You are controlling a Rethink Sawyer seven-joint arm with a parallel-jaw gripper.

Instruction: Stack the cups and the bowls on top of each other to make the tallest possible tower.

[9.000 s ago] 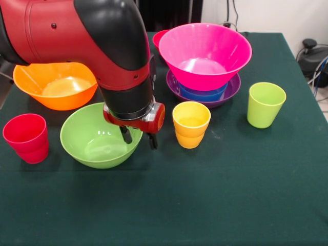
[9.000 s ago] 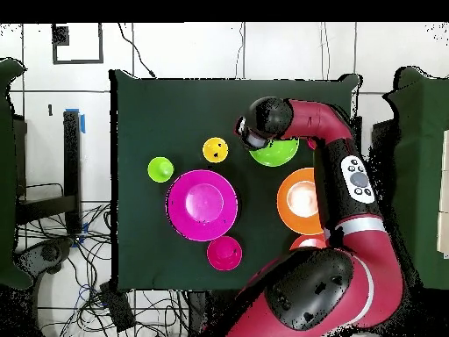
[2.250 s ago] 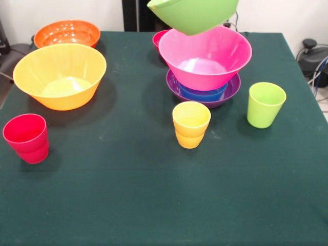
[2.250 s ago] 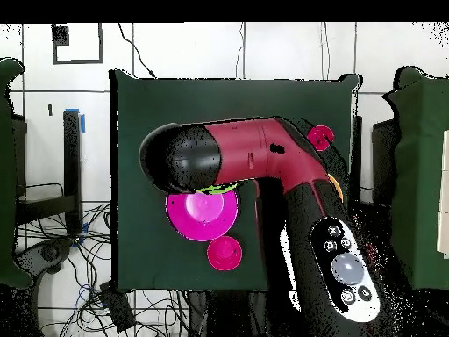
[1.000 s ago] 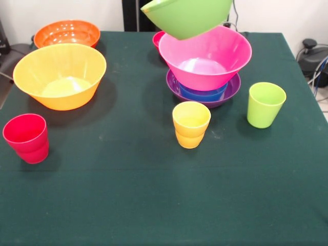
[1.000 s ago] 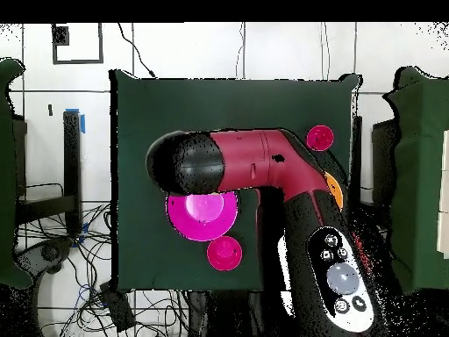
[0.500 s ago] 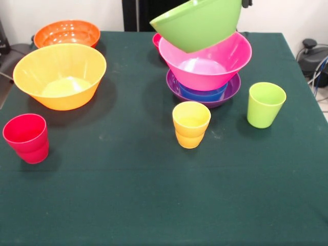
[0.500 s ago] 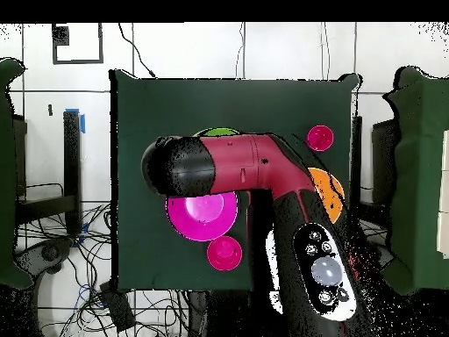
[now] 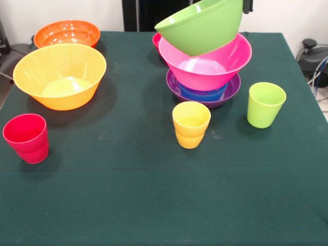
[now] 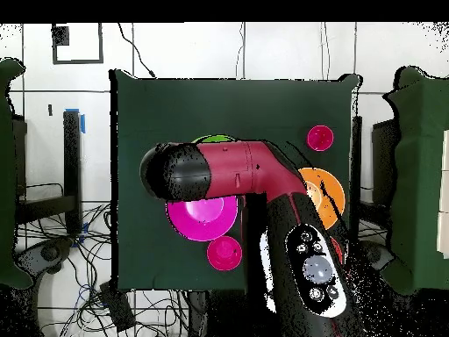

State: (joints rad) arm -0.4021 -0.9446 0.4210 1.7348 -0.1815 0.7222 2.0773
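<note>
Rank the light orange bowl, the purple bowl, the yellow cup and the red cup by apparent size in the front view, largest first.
1. light orange bowl
2. purple bowl, partly hidden under the pile
3. red cup
4. yellow cup

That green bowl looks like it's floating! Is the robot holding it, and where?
Yes. The green bowl, tilted above the pink bowl, seems held at its upper right rim, where a dark gripper tip shows.

My gripper [image 9: 248, 6] carried lime green bowl [image 9: 201, 26] off table; now higher, tilted over pink bowl [image 9: 205, 64], rim edging into view.
</note>
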